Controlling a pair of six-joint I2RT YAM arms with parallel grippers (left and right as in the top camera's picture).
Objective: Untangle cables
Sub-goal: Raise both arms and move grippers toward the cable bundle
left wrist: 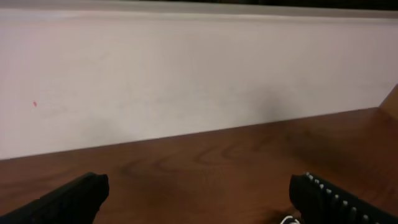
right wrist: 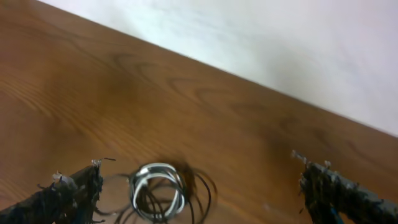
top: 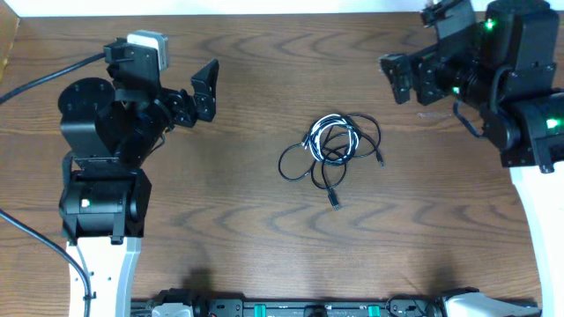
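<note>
Cable tangle (top: 330,145) lay untouched, apart from both arms. Right gripper (top: 395,79) nearer, tangle straight ahead of it; left gripper (top: 210,90) farther. Both spread wide, empty.

A dark brown wood-grain table (top: 220,220) with a smooth, low-sheen finish lies under the tangle of cables (top: 330,145), whose thin black and white jackets look like smooth, faintly glossy plastic. To either side of the tangle, the left gripper (top: 208,90) and right gripper (top: 395,77) show matt black plastic. One left finger pad (left wrist: 329,199) is ribbed, while the right fingertips (right wrist: 68,193) look rough and frayed. Beyond the tangle, a wall (left wrist: 186,74) is plain, matt white.
</note>
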